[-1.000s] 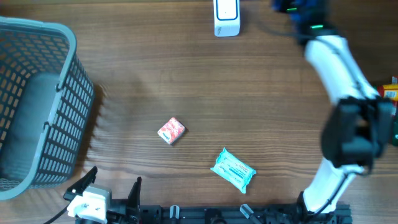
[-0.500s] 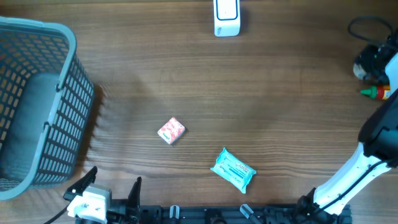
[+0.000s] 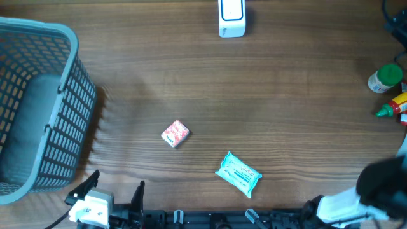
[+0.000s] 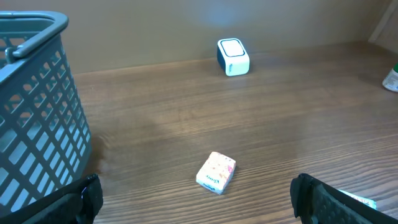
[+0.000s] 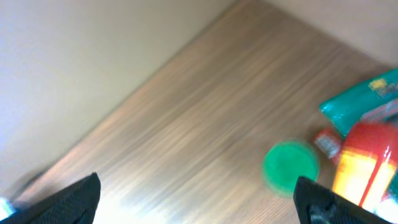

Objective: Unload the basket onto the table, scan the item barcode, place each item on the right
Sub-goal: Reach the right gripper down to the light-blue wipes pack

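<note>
Pink-white pack (image 4: 216, 172) lies ahead of the spread left jaws, untouched.

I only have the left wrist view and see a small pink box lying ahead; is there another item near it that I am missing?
Observer: Yes, overhead shows a teal packet lying to the right of the pink box and closer to you, apart from it.
Operator: Thank you. And the other arm?
Observer: The right gripper hangs open and empty, its camera facing a green-capped bottle and a red sauce bottle.
</note>
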`<state>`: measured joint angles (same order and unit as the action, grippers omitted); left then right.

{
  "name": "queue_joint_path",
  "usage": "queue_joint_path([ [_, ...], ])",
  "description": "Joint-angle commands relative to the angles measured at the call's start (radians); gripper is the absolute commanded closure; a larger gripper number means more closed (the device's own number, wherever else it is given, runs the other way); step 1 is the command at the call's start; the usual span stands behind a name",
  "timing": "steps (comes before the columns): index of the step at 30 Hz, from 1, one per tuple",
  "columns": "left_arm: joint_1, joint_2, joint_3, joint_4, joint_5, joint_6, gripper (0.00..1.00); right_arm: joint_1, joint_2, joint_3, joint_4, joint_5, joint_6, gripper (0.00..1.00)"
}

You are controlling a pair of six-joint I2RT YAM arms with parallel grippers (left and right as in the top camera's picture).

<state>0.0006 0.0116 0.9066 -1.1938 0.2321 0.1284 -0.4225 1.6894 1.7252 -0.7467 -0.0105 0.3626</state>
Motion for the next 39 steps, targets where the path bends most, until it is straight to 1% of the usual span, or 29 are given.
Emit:
queue_joint_path([
  [1, -0.005, -0.007, 0.0, 0.002, -0.002, -0.006, 0.0, 0.142, -0.109, 0.003, -0.15, -0.146, 0.094, 0.0],
  [3, -0.005, -0.007, 0.0, 0.003, -0.002, -0.006, 0.0, 0.245, -0.123, 0.002, -0.29, -0.297, 0.112, 0.0],
  [5, -0.005, -0.007, 0.0, 0.003, -0.002, -0.006, 0.0, 0.314, -0.122, -0.013, -0.359, -0.366, 0.112, 0.0],
  [6, -0.005, -0.007, 0.0, 0.003, -0.002, -0.006, 0.0, 0.387, -0.122, -0.042, -0.393, -0.395, 0.113, 0.0],
  [9, -0.005, -0.007, 0.0, 0.003, -0.002, -0.006, 0.0, 0.591, -0.121, -0.166, -0.373, -0.379, 0.191, 0.0],
  [10, -0.005, -0.007, 0.0, 0.003, -0.002, -0.006, 0.0, 0.74, -0.121, -0.293, -0.285, -0.38, 0.218, 0.0],
  [13, -0.005, -0.007, 0.0, 0.003, -0.002, -0.006, 0.0, 0.855, -0.121, -0.37, -0.217, -0.372, 0.252, 0.0],
  [16, -0.005, -0.007, 0.0, 0.003, -0.002, -0.006, 0.0, 0.946, -0.121, -0.377, -0.206, -0.299, 0.296, 0.0],
  [18, -0.005, -0.007, 0.0, 0.003, -0.002, -0.006, 0.0, 0.986, -0.121, -0.377, -0.204, -0.274, 0.295, 0.0],
  [24, -0.005, -0.007, 0.0, 0.003, -0.002, -0.006, 0.0, 0.996, -0.12, -0.377, -0.216, -0.275, 0.294, 0.0],
  [26, -0.005, -0.007, 0.0, 0.002, -0.002, -0.006, 0.0, 0.996, -0.12, -0.377, -0.256, -0.274, 0.287, 0.0],
  [29, -0.005, -0.007, 0.0, 0.003, -0.002, -0.006, 0.0, 1.006, -0.12, -0.378, -0.321, -0.256, 0.214, 0.0],
  [31, -0.005, -0.007, 0.0, 0.003, -0.002, -0.006, 0.0, 1.044, -0.12, -0.38, -0.359, -0.157, 0.214, 0.0],
  [34, -0.005, -0.007, 0.0, 0.003, -0.002, -0.006, 0.0, 1.157, -0.12, -0.387, -0.392, -0.051, 0.216, 0.0],
  [36, -0.005, -0.007, 0.0, 0.003, -0.002, -0.006, 0.0, 1.239, -0.12, -0.438, -0.39, 0.012, 0.228, 0.0],
  [37, -0.005, -0.007, 0.0, 0.003, -0.002, -0.006, 0.0, 1.27, -0.12, -0.472, -0.388, 0.047, 0.267, 0.0],
  [39, -0.005, -0.007, 0.0, 0.003, -0.002, -0.006, 0.0, 1.321, -0.119, -0.563, -0.384, 0.085, 0.357, 0.06],
])
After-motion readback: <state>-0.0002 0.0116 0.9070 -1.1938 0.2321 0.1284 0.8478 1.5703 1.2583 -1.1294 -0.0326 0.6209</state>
